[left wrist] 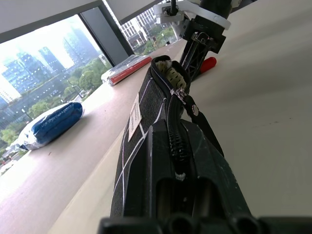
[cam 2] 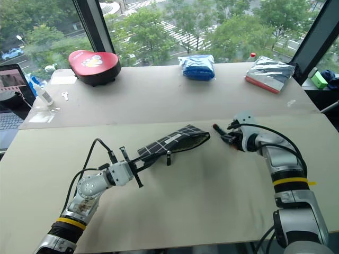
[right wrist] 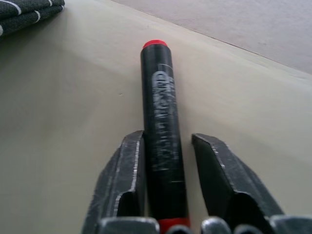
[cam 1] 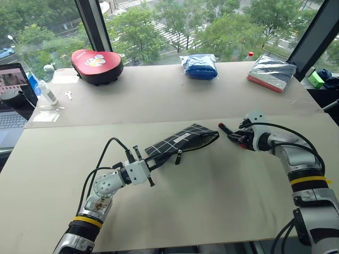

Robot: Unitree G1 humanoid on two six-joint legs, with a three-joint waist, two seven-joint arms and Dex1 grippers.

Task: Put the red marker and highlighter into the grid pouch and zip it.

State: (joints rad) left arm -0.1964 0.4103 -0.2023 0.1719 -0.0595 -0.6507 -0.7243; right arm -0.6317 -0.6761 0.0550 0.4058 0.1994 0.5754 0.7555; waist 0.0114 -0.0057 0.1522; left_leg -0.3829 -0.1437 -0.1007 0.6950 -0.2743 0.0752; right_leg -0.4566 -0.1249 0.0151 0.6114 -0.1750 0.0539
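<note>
From the head views, the grid pouch (cam 1: 183, 140) lies near the middle of the surface (cam 1: 212, 201), its near end clamped in the shut fingers of the left gripper (cam 1: 153, 161) and its far end gaping open toward the right gripper (cam 1: 238, 138). Just beyond that mouth the marker (cam 1: 224, 128) lies on the surface with the right gripper at its near end. A red heart-shaped case (cam 1: 97, 64) sits toward the far left corner, a blue packet (cam 1: 199, 66) and a silver packet (cam 1: 271, 73) along the far edge. In the left wrist view the pouch looks soft and floppy, so it probably sags unless held by the seam; the zipper pull (left wrist: 194, 109) hangs loose, and something pale shows inside the mouth (left wrist: 173, 78), too hidden to say whether it is the highlighter. In the right wrist view the marker is a light, stiff, smooth barrel that could roll or slip; the fingers (right wrist: 122, 180) straddle its lower half, one touching and the other just beside, so whether they grip it I cannot tell. Mid-barrel looks the safest hold. Its near end is cut off by the gripper.
</note>
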